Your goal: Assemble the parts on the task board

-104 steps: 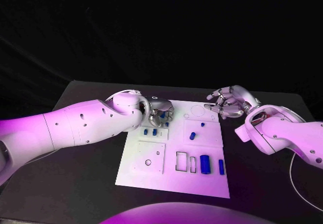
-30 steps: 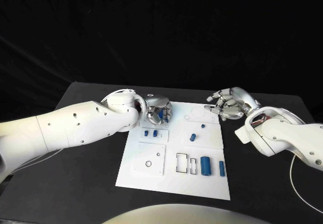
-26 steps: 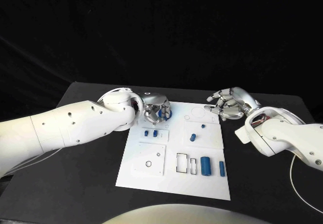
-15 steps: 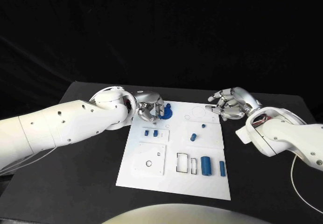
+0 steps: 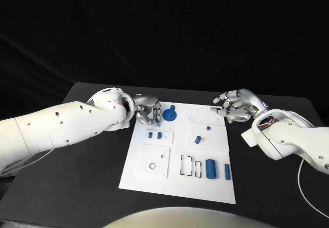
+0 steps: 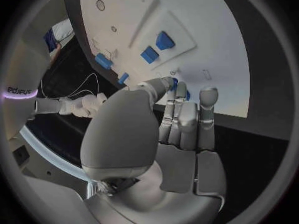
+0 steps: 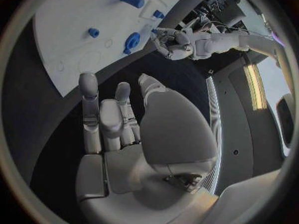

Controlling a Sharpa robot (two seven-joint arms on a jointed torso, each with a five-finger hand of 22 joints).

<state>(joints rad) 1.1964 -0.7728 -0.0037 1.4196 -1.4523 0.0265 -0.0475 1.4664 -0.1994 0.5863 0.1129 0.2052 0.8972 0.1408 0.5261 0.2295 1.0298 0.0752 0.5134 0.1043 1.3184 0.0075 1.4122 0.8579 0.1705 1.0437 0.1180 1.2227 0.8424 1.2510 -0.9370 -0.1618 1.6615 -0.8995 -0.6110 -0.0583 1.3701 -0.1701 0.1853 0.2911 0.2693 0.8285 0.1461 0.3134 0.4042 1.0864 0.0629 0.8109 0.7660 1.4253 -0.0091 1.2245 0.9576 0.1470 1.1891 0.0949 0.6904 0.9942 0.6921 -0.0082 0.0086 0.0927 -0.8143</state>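
The white rectangular task board (image 5: 179, 183) lies mid-table. A round blue part (image 5: 169, 115) sits at its eleven-o'clock corner — just beside the silver left hand (image 5: 147, 113), fingers curled, holding a small blue part. The silver right hand (image 5: 234, 107) hovers at one o'clock, half-curled, empty. Blue cylinders (image 5: 210, 169) lie at five o'clock.

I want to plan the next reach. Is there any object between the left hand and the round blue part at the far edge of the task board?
Nothing visible stands between them. The left hand is right beside the round blue part, which lies uncovered on the task board; whether they touch is unclear.
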